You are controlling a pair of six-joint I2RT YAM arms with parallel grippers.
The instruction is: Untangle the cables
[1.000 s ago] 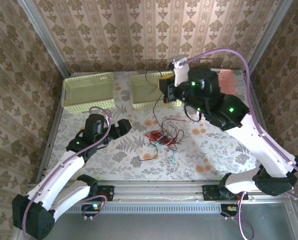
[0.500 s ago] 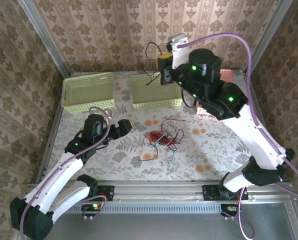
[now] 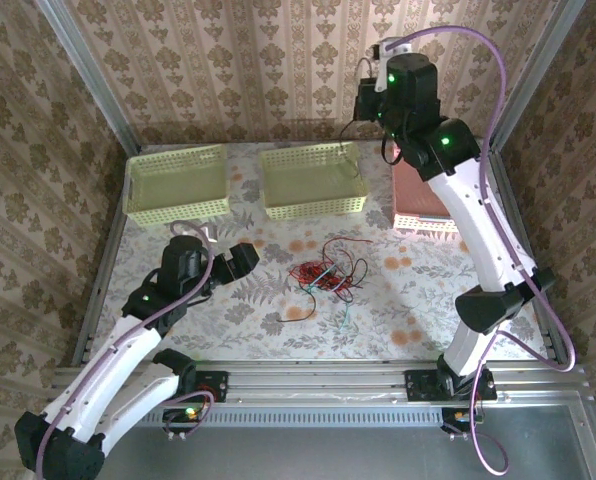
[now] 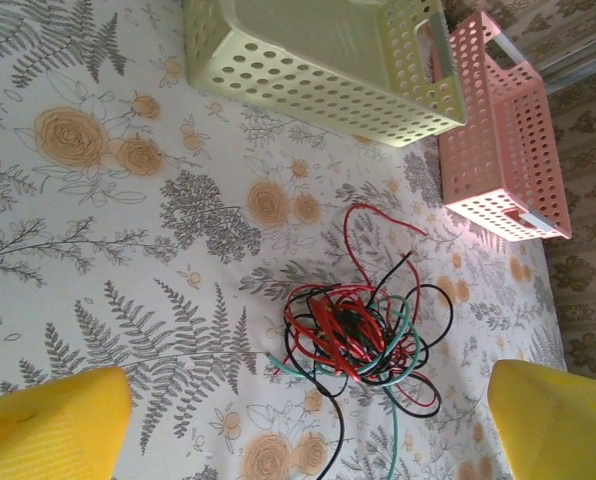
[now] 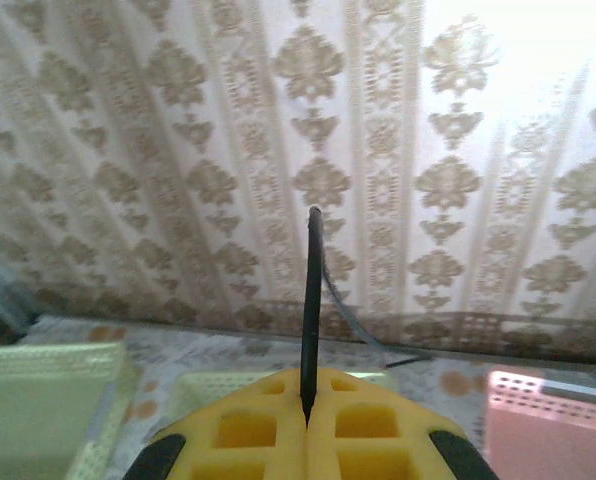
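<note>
Has hoisted a black cable (image 5: 312, 300), pinched in the right end effector (image 5: 306, 415), above the tabletop's (image 3: 428, 295) far edge, likely clear of the tangle (image 3: 326, 275).

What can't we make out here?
- The cable pile: which strand lies over which; they overlap in the left wrist view and are too small from above.
- The black cable in the right gripper: its lower run hides behind the fingers in the right wrist view and is too thin to trace from above, so whether it is free of the pile is unclear.
- The teal cable: cut off by the left wrist view's bottom edge.
</note>
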